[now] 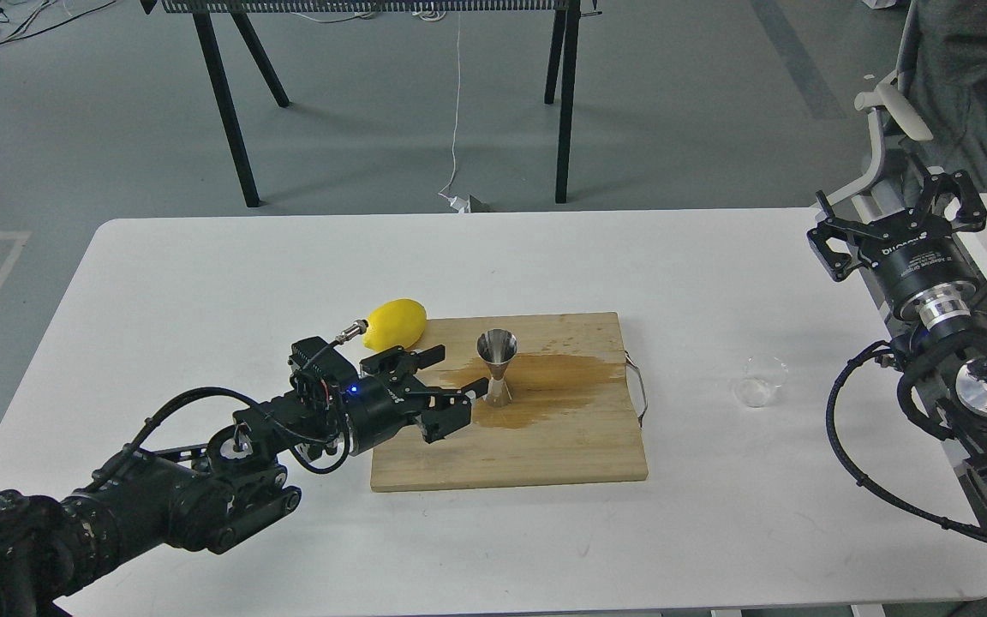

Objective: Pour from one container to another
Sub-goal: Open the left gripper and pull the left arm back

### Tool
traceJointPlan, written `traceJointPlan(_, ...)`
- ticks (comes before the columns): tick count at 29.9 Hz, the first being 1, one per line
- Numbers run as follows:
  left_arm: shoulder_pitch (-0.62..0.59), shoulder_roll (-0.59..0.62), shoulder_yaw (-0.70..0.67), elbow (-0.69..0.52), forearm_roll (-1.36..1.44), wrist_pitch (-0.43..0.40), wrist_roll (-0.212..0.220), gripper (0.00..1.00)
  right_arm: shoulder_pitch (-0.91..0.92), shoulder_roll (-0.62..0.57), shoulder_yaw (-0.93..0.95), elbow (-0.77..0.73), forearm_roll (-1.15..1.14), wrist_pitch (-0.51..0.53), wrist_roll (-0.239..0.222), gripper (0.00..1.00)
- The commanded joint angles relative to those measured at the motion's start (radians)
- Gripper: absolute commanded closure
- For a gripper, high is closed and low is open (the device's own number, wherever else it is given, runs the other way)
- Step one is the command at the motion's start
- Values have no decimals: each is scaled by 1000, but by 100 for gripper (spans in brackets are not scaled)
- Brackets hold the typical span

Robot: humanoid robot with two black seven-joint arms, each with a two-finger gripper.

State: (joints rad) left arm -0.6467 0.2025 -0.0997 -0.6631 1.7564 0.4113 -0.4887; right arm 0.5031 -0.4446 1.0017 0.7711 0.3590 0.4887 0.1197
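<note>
The steel hourglass jigger point(497, 367) stands upright on the wooden cutting board point(545, 446), at the left end of a brown wet stain. Just left of it, my left gripper point(451, 386) is open and apart from the jigger, with nothing between its fingers. The small clear cup point(760, 381) stands on the white table to the right of the board, with nothing holding it. My right gripper point(896, 218) is open at the far right edge of the table, well behind and to the right of the cup.
A yellow lemon point(395, 322) lies at the board's back left corner, close behind my left wrist. A metal handle point(637, 387) sticks out from the board's right edge. An office chair point(892, 111) stands behind the right arm.
</note>
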Motion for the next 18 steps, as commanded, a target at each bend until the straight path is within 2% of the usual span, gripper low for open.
traceJointPlan(1,18,38,-1,-22,0,0,0,11,2,1,0,0,0,0,0,1)
traceJointPlan(11,47,310,-54,-332,-138,-46,0,11,2,3,1,4,0,0,0,1)
traceJointPlan(15,44,402,-69,-420,-257,-95,0,11,2,3,1,16,0,0,0,1)
traceJointPlan(18,45,472,-130,-489,-330,-181,0,11,2,1,1,19,0,0,0,1)
